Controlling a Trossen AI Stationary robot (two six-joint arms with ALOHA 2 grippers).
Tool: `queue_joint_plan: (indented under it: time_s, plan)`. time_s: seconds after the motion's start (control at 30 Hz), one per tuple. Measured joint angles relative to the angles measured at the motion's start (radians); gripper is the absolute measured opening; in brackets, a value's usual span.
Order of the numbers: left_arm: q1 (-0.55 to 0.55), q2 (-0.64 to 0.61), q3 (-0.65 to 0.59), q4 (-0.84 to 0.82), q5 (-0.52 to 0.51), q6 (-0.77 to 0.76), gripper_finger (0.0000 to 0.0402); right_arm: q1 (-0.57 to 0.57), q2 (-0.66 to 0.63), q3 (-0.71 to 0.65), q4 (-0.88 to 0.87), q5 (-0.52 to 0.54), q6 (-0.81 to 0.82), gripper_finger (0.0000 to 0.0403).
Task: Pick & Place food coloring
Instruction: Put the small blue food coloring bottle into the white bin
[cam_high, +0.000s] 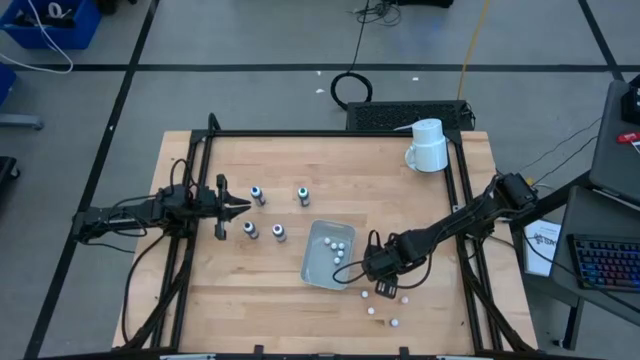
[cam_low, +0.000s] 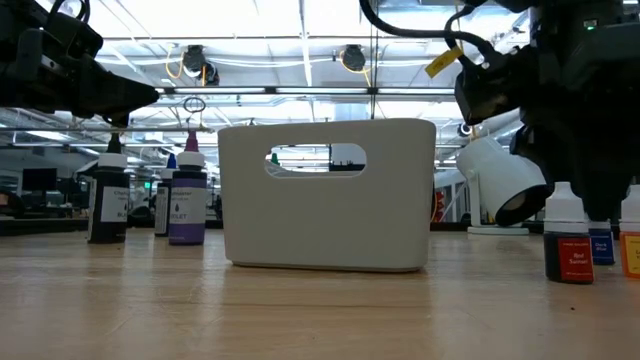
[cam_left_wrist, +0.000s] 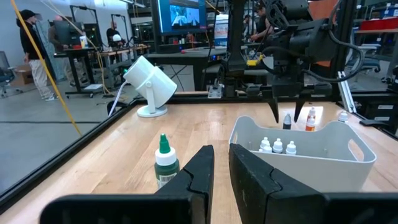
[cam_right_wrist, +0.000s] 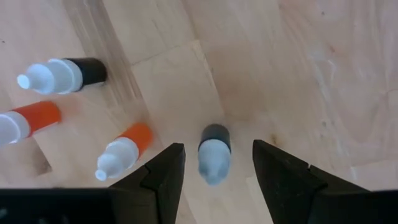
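I see the right gripper (cam_high: 384, 290) pointing straight down, its fingers spread apart. My left gripper (cam_high: 243, 207) lies level, stretched forward, with its fingers almost closed together.

Four bottles (cam_high: 264, 212) stand left of the bin (cam_high: 312, 262) (small bottles (cam_high: 340, 247) inside); lamp (cam_high: 428, 146) behind.

We can see labels on the little bottles in the low view, but most of the words are too small for us to read. The red-label bottle (cam_low: 569, 246) has tiny white writing. The dark bottle (cam_low: 108, 202) and the purple bottle (cam_low: 187, 205) have writing too.
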Motion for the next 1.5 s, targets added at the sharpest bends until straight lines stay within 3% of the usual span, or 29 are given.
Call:
queue_joint_plan:
  time_s: [0.43,0.93,1.2,1.5]
  plan:
    - [0.0,0.0,0.0,0.0,0.0,0.0,0.0058,0.0,-0.003,0.0,-0.016,-0.002,0.011,0.0174]
    - [0.0,0.0,0.0,0.0,0.0,0.0,0.0058,0.0,-0.003,0.0,-0.015,-0.002,0.007,0.011]
    - [0.0,0.0,0.0,0.0,0.0,0.0,0.0058,0.0,-0.004,0.001,-0.007,0.005,-0.029,0.0041]
    - [0.0,0.0,0.0,0.0,0.0,0.0,0.0058,0.0,-0.004,0.001,0.048,0.012,-0.043,0.0043]
